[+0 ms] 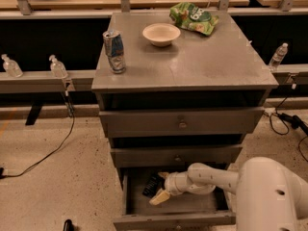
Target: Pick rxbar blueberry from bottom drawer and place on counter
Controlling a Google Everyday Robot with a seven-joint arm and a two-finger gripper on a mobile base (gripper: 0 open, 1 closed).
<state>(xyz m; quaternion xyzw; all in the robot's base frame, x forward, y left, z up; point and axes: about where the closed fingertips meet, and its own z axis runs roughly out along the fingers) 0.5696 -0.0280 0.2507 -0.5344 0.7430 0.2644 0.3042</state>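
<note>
The bottom drawer [175,220] of the grey cabinet stands pulled out, and the robot's white arm [214,177] reaches into it from the right. The gripper [157,188] sits low inside the drawer, toward its left half, pointing left. Its two pale fingers [159,197] are spread apart, one nearer the back of the drawer and one nearer the front.

The rxbar blueberry [151,184] lies flat on the drawer floor as a dark, near-black slab, turned at an angle to the drawer's sides. It lies in the gap between the two fingers, its far end sticking out to the left past the fingertips. The front finger is just beside the bar's near edge; whether either finger actually touches the wrapper cannot be told, and the bar is not lifted.

Above, the two upper drawers [182,122] are closed. On the counter [202,64] stand a dented can [114,51] near the left edge, a pale bowl [161,34] toward the back and a green chip bag [193,18] at the back edge, right beside the bowl.
</note>
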